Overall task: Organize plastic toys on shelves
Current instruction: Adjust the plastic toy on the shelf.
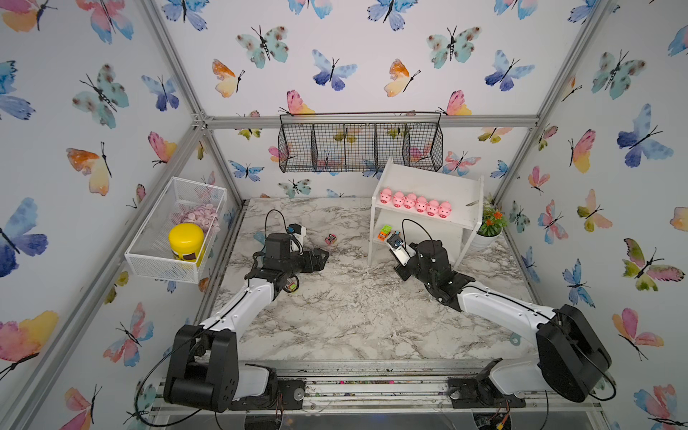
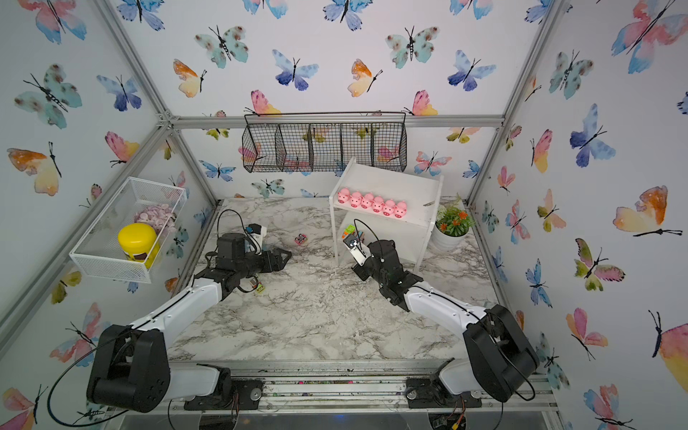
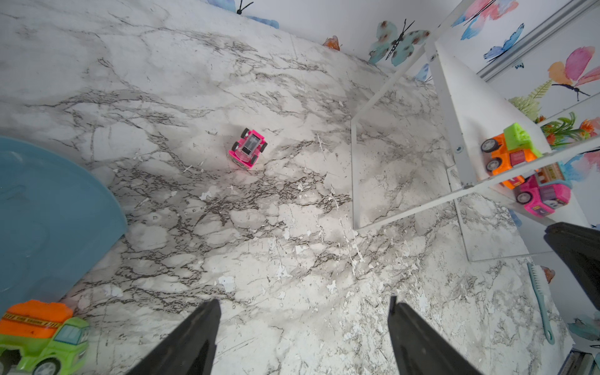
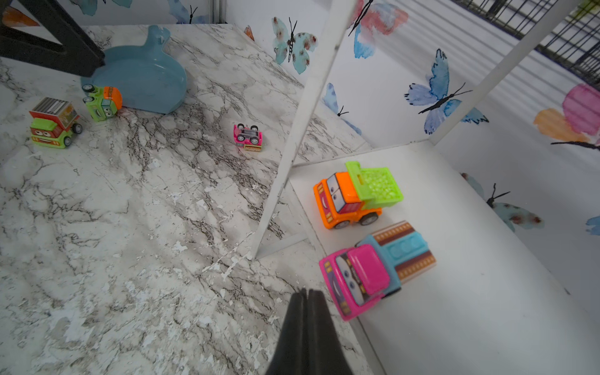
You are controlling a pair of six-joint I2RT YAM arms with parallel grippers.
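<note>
Aiming open, empty left gripper (image 3: 304, 302) at pink plastic truck (image 3: 247, 148) near white wooden shelf (image 1: 446, 186). Holding right gripper (image 4: 305, 292) shut, empty. Likely lowering next.

Beside the left hand (image 3: 303, 300), the blue dish (image 3: 48, 211) and green truck (image 3: 42, 337) are cut off at the wrist view's edge. In both top views its arm (image 1: 257, 294) mostly hides the dish.

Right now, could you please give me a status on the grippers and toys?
Left gripper open, empty; right gripper shut, empty. Pigs on top shelf; orange truck, pink-and-blue truck on lower shelf. Overturned pink truck, red-and-green truck, orange-and-green truck on table, nothing blocking.
</note>
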